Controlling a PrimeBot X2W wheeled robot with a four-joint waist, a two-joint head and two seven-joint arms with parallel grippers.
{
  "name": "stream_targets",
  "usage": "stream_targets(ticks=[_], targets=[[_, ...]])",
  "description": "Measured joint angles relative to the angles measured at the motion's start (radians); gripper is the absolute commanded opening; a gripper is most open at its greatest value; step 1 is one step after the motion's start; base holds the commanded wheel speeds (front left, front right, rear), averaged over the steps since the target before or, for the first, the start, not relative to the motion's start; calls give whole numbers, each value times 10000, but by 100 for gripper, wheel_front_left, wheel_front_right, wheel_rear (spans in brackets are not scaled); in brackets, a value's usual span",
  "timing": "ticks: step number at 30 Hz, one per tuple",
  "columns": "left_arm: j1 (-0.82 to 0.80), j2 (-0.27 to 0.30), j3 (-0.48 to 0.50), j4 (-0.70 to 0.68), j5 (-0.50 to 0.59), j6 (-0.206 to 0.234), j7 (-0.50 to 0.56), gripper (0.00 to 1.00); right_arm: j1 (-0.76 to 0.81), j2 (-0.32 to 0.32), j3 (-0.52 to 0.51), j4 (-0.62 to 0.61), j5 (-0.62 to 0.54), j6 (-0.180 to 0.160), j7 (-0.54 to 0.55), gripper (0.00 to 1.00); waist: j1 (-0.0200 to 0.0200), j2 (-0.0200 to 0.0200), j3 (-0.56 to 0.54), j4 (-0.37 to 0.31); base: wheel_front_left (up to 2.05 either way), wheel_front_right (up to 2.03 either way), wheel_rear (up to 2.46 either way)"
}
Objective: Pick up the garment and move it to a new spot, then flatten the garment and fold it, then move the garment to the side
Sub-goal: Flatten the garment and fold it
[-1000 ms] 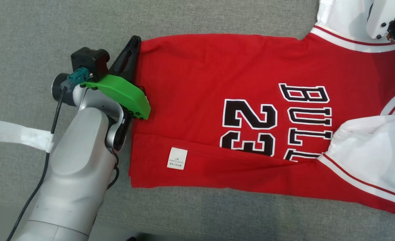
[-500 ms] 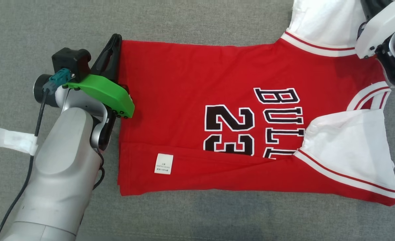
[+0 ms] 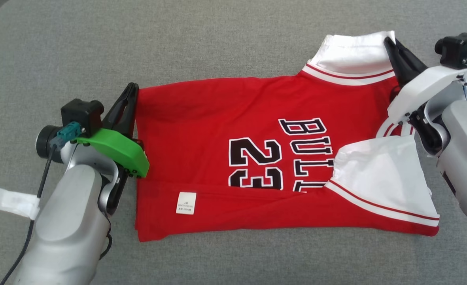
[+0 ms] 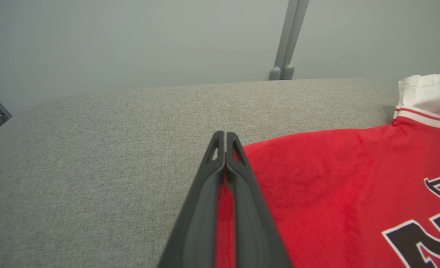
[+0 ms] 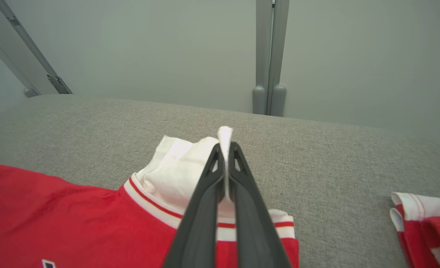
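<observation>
Its far edge held up off the grey fabric desk (image 3: 233,39), the red jersey (image 3: 217,118) spans the space between your two arms, its near edge folded up so a white label (image 3: 186,203) shows. Your left fingers (image 4: 205,186) are pressed together on the red hem at its far left corner. Your right fingers (image 5: 203,201) pinch the white sleeve at its far right corner.

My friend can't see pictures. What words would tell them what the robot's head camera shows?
A red basketball jersey with a black 23 lies partly folded on a grey fabric surface. The left gripper pinches its hem edge and the right gripper pinches a white sleeve, both shut.
</observation>
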Motion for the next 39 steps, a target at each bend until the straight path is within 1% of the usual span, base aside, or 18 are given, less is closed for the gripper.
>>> stream_targets(ticks=[4,9,15,17,20,24,28,30,32,36,39], targets=[[619,27,73,-353,-42,0,-63,0,647,-63,8,-320,276,0,-92,0,0,0,-361,-132,0,0,0],[1503,40,320,-859,-418,31,-150,0,1283,-159,140,-1049,385,0,-182,0,0,0,-736,-306,0,0,0],[2540,52,623,-1365,-750,316,-151,0,2291,-512,650,-2025,370,12,-209,0,0,0,-1020,-524,0,0,0],[2862,56,748,-1547,-857,422,-153,0,2559,-715,715,-2257,251,12,-211,0,0,0,-1073,-599,0,0,0],[3337,107,920,-1743,-974,548,-153,0,2814,-1030,677,-2993,-71,12,-211,0,0,0,-1124,-720,0,0,0],[3940,157,1158,-2127,-1097,736,-182,0,3150,-1296,589,-3856,-466,12,-213,0,0,0,-1135,-869,0,0,0],[4383,178,1147,-2339,-1158,765,-186,0,3950,-1779,623,-4199,-750,12,-215,0,0,0,-1113,-959,0,0,0],[4627,201,1227,-2506,-1208,888,-186,0,4267,-1881,755,-4341,-978,12,-215,0,0,0,-1105,-1005,0,0,0],[4831,240,1363,-2660,-1327,984,-194,0,4486,-1870,679,-4512,-978,13,-215,0,0,0,-1097,-1073,0,0,0],[4957,353,1429,-3047,-1361,1028,-226,0,4871,-1967,109,-4800,-974,13,-215,0,0,0,-1067,-1161,0,0,0],[5098,416,1475,-3290,-1361,1085,-226,0,5173,-1965,-92,-5085,-988,12,-215,0,0,0,-1052,-1201,0,0,0]])
